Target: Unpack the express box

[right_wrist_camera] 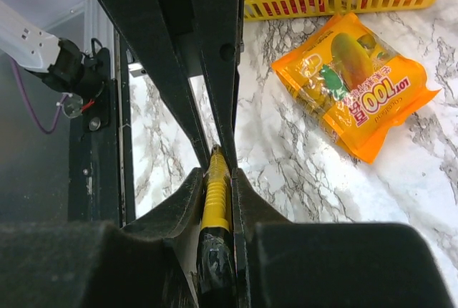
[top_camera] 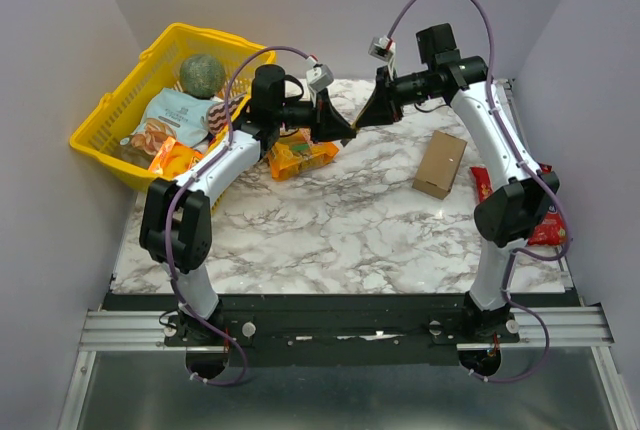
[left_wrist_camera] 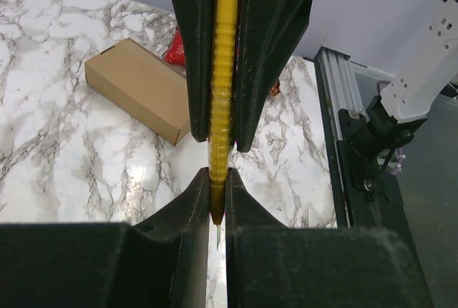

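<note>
The express box lies shut on the marble table, right of centre, and also shows in the left wrist view. My left gripper and right gripper meet tip to tip above the table's back middle. Both are closed on one yellow utility knife. In the left wrist view my left gripper pinches the knife's blade end, with the thin blade tip showing between the fingers. In the right wrist view my right gripper holds the ribbed yellow and black handle.
An orange snack packet lies below the grippers, also in the right wrist view. A yellow basket with several items stands at the back left. A red snack bag lies at the right edge behind the right arm.
</note>
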Robot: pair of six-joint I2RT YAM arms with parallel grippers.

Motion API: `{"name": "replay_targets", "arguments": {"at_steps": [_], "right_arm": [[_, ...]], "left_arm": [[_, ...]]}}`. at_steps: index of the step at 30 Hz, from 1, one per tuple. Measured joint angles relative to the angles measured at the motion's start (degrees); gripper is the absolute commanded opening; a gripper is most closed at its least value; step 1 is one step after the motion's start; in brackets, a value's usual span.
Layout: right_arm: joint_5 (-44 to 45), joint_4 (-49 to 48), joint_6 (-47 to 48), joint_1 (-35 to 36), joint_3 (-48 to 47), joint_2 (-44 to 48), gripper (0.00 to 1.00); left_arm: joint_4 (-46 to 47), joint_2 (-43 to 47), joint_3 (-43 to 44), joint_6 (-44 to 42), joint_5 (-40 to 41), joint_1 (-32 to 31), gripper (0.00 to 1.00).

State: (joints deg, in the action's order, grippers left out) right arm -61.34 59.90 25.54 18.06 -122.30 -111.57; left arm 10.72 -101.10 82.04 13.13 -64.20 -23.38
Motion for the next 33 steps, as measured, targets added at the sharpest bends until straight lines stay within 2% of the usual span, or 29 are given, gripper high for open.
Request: {"name": "replay_targets", "arguments": {"at_steps": [3,4,7,10,13,16,20,24,27,33], "right_arm": [[0.94,-0.31,-0.72,0.02,0.28,-0.20,0.00],[2.14,-0.85,-1.75,0.11,0.63,-0.13,0.00],[9.05,-3.34,-5.73,0.35,2.36,0.79,0.00],[19.85,-5.64,-9.25,0.39,4.55,2.93,0.00],[28.24,-9.77,-13.57,-2.58,7.21,6.95,0.01],[36.00,-13.16,-17.14,-8.66,8.55,11.85,0.01],[46.27,-19.41,-21.00,-15.93,13.70,20.11,0.01],[60.11,-29.79,-22.60,-16.74,28.63,31.65,0.00],[68.87,-34.34,-24.41,-16.72,35.91,36.11,0.01],[76.19,-37.48,-28.70,-21.53,47.93,39.01,0.00]], "left_arm": [[-0.63,-0.17,0.02,-0.55,0.74,0.00,0.27],[-1.07,-0.20,0.02,-0.94,1.42,0.00,0.39],[-2.47,-0.20,0.02,-1.51,5.46,0.00,0.54],[-3.10,0.15,0.00,-1.73,9.81,0.00,0.62],[-2.34,1.60,-1.29,-0.83,13.97,-0.20,0.66],[-1.79,2.54,-1.84,-0.09,18.75,-2.32,0.67],[-4.57,-0.42,3.04,0.07,25.05,-9.75,0.68],[-6.62,-10.08,14.49,1.27,29.75,-15.89,0.68],[-7.54,-17.35,21.68,1.70,32.50,-17.53,0.68],[-7.52,-32.28,34.03,3.52,35.85,-20.22,0.65]]}}
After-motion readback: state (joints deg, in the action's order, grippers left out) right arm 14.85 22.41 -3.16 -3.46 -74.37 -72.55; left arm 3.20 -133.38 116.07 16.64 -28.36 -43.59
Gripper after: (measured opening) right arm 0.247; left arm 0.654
